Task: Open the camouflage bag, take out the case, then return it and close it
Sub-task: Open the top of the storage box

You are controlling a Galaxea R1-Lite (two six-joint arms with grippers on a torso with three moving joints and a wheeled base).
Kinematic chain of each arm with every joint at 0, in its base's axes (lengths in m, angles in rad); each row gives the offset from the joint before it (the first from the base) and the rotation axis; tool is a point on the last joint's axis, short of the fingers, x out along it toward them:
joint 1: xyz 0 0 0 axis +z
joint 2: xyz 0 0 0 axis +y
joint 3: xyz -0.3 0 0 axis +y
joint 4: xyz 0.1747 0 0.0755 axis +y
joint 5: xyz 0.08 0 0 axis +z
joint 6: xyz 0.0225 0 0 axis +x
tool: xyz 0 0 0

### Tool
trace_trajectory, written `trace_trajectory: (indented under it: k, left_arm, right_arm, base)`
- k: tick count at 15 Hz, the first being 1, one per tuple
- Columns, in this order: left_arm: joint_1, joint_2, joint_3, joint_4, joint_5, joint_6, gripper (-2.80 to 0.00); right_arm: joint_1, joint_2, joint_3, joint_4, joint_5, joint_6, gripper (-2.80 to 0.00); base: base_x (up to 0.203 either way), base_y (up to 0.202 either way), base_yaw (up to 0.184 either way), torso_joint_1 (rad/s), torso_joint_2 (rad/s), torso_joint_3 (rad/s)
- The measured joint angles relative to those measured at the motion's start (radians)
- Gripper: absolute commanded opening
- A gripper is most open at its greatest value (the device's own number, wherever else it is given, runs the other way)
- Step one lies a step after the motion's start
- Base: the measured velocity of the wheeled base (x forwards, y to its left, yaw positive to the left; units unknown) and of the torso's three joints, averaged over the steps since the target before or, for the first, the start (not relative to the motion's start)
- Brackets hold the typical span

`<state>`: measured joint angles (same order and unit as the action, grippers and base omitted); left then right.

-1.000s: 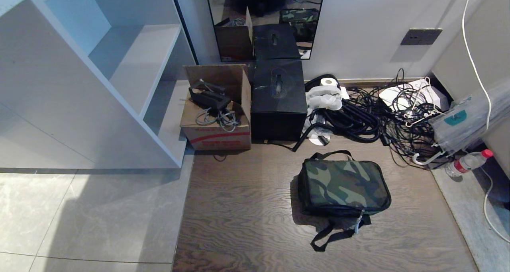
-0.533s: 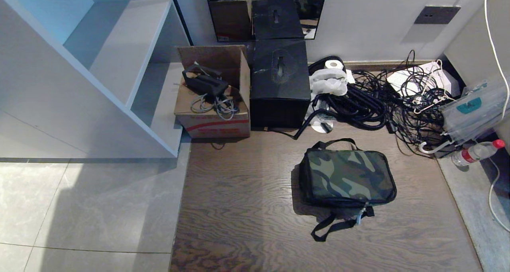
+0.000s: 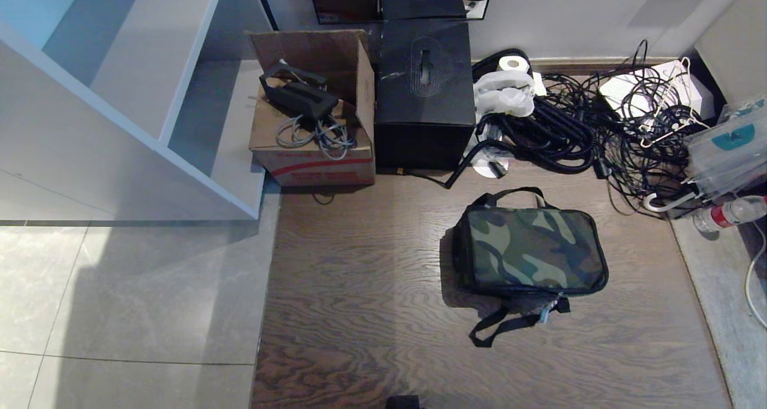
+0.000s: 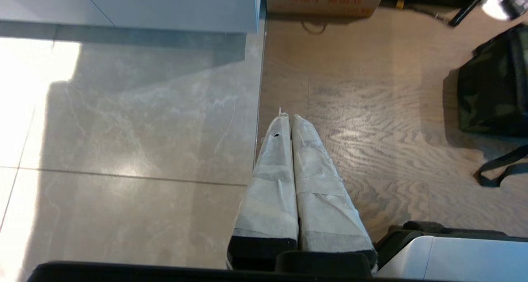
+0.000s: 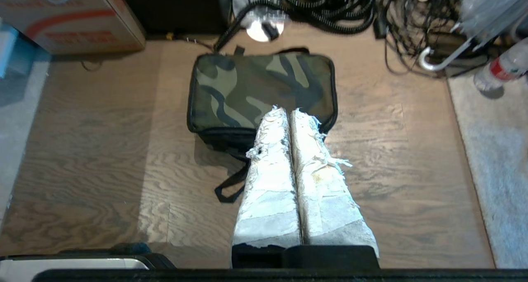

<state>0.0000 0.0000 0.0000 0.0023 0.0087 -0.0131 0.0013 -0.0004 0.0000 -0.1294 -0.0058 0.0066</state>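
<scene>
Camouflage bag (image 3: 530, 252) lies zipped on the wooden floor (image 3: 359, 313), near a cardboard box (image 3: 311, 151). Both the left tool (image 4: 287, 119) and right tool (image 5: 284, 112) hang above the floor, fingers pressed together, empty.

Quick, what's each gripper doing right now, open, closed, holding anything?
Left gripper: closed, holding nothing, above the bare floor.
Right gripper: closed, holding nothing, hanging short of the camouflage bag, not touching it.

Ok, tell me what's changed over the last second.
Only the view moved: the head camera tipped downward, so the whole scene slid up in the picture and more floor shows in front. The camouflage bag lies closed in the same spot on the wood floor, beside the cardboard box and cables. Nothing was gripped; left gripper and right gripper are shut.
</scene>
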Motion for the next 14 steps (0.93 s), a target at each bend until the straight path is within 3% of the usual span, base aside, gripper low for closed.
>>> trace_trajectory:
  k: [14]
  left_arm:
    - [0.0, 0.0, 0.0, 0.0, 0.0, -0.002, -2.8]
  right_arm:
    - [0.0, 0.001, 0.0, 0.0, 0.0, -0.001, -2.8]
  base:
    - [0.0, 0.0, 0.0, 0.003, 0.0, -0.199]
